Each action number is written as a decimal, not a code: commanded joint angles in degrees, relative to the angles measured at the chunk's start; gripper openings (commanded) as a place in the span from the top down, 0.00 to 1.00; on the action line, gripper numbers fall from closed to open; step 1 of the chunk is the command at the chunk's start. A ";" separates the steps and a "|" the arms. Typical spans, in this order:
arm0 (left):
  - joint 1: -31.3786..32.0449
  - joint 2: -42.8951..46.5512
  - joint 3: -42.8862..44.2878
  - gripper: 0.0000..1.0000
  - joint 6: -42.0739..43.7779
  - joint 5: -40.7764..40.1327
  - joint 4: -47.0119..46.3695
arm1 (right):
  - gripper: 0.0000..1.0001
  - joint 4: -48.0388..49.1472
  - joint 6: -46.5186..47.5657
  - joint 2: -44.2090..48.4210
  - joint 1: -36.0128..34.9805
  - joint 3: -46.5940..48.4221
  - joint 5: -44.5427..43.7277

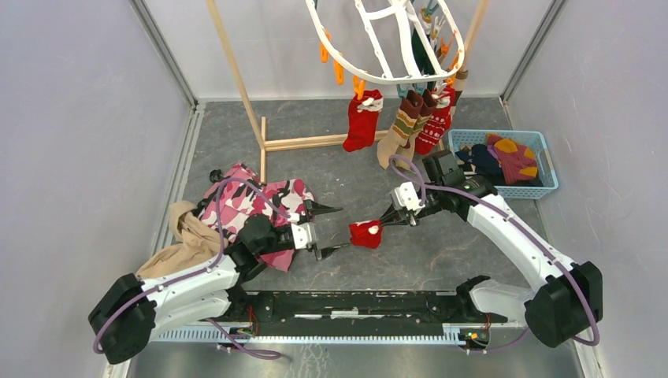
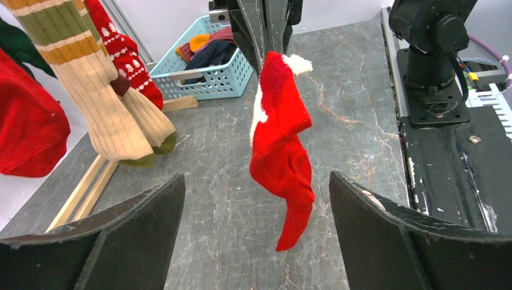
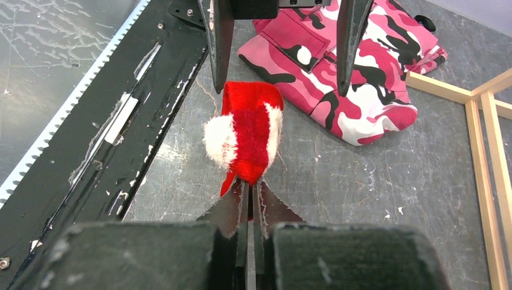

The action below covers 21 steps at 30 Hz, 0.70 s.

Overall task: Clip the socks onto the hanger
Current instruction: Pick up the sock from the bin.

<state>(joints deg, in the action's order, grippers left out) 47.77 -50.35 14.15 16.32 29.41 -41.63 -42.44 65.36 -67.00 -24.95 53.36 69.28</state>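
The right claw [image 1: 387,223] is clamped on the white-trimmed top of a red sock [image 1: 366,234]. The sock hangs above the counter [image 1: 331,169], between the arms and well short of the hanger [image 1: 386,79]. The left claw [image 1: 334,230] faces it, fingers wide apart. A good next move is probably to pinch the trim beside the right claw, so a flat edge meets the clip.

Both arms reach over the middle of the worktop [image 1: 441,252], grippers facing each other.
Left gripper [image 1: 345,228] is spread wide, fingers level. Right gripper [image 1: 384,226] is pinched tight on a red sock [image 1: 366,234], its arm stretched in from the near right corner.
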 commanded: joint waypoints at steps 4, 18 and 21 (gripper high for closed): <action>1.30 -6.68 5.51 0.15 4.13 3.08 -2.17 | 1.00 -0.80 1.01 -1.06 0.26 2.14 2.44; 2.32 -15.03 6.78 0.70 -6.34 5.58 -11.96 | 1.00 -1.61 1.74 -2.30 0.27 2.38 2.17; 2.33 -15.70 7.07 0.97 -8.32 7.37 -12.32 | 0.97 -1.59 1.73 -2.23 0.24 2.36 2.18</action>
<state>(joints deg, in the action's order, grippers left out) 49.65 -65.23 19.16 12.29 33.91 -49.17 -43.90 66.26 -69.28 -24.84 53.45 69.58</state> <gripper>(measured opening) 0.104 0.011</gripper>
